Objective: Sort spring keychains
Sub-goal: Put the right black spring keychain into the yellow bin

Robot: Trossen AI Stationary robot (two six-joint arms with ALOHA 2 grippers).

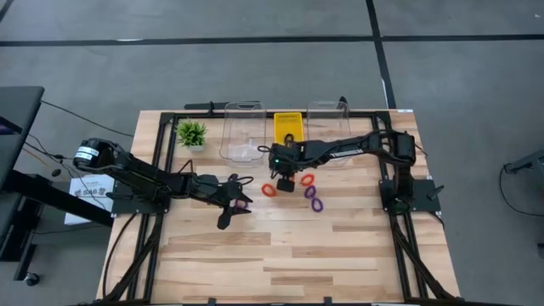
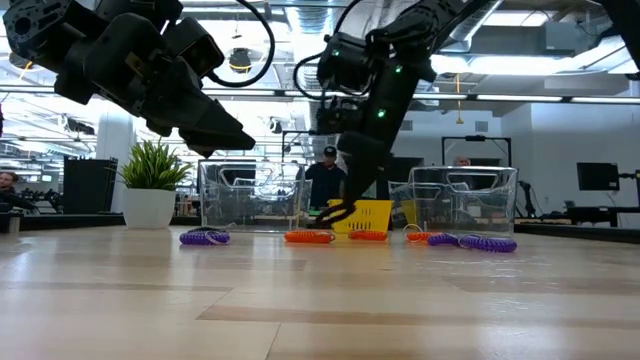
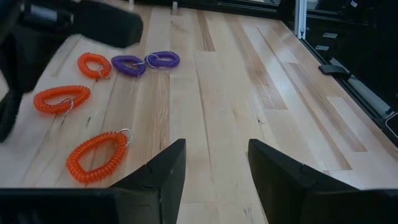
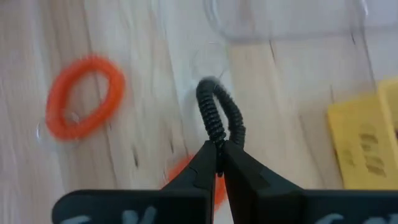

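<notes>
Between right pincer (image 4: pixel 219 155) tips, black keychain (image 4: pixel 217 115)

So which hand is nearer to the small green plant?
The left hand. It hovers open over the table, to the right of the plant and nearer the front edge. The right hand is farther right, near the middle, shut on a black keychain.

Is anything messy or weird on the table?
Nothing is broken or spilled. The orange and purple spring keychains just lie loose on the wooden table, unsorted. The right hand pinches a black keychain.
</notes>
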